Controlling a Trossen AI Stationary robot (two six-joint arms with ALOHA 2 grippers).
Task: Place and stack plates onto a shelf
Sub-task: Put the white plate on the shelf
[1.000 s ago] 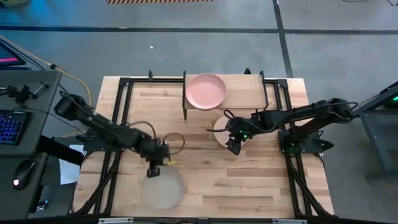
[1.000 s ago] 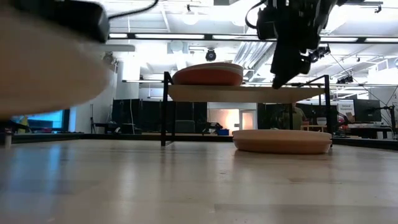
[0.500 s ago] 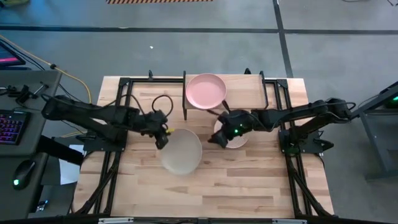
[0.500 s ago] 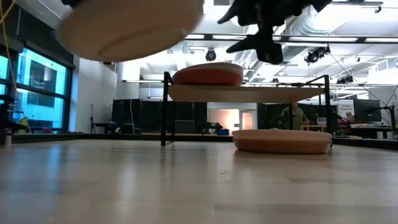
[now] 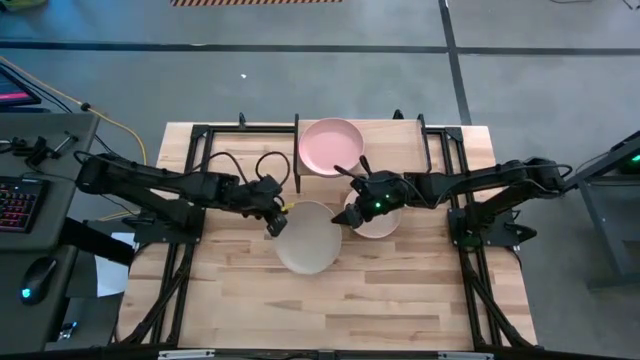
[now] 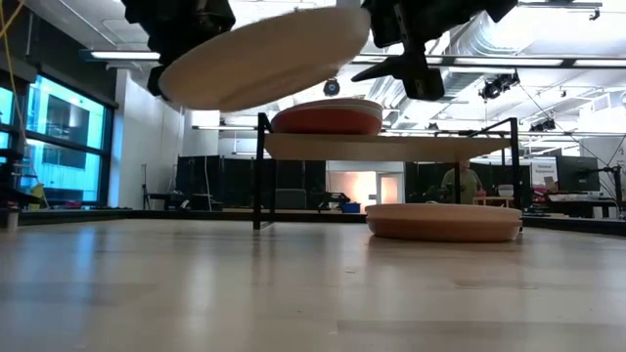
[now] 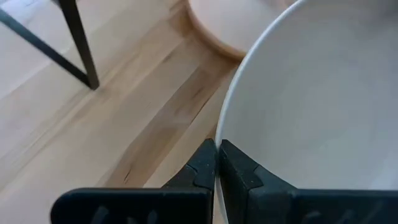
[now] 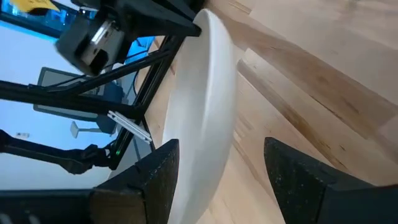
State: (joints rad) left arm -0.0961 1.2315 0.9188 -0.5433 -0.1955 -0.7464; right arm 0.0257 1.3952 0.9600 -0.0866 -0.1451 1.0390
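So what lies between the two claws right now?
The cream plate: the left claw is shut on its rim, the open right claw sits at the opposite rim. The high view shows it.

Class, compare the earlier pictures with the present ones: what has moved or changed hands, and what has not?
The left pincer, shut on the cream round plate, carried it from the table's near edge up towards the middle. The right pincer, open, swung across to meet its rim. The pink plate on the wooden shelf and the peach plate stayed put.

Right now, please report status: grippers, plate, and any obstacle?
Left gripper shut on cream plate, held above table. Right gripper open at its far rim. Pink plate on shelf. Tan plate beside, no obstacle.
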